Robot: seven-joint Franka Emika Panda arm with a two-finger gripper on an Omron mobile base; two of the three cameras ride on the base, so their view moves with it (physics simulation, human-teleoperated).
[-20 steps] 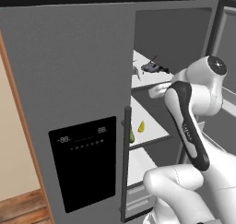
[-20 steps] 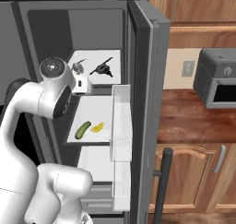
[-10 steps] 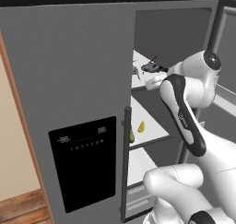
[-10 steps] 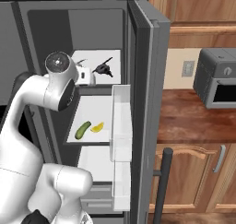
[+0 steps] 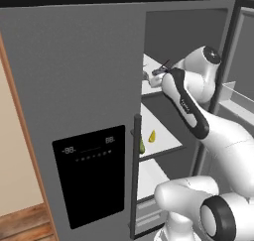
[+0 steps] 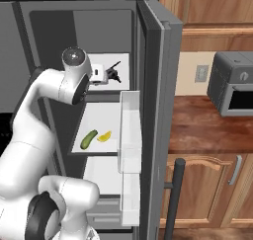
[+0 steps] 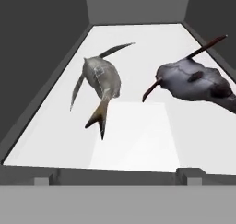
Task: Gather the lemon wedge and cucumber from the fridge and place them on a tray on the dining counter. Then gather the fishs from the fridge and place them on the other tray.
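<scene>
Now I'm seeing the arm has swung up and reached into the fridge's upper shelf, the end effector spread wide and empty. Ahead of it, two fish are lying: pale fish left, dark fish right. Cucumber and lemon are sitting below it, so I'm apparently going for fish.

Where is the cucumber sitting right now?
The cucumber lies on the fridge's middle shelf in the right base view, just left of the lemon wedge, one shelf below the fish.
</scene>
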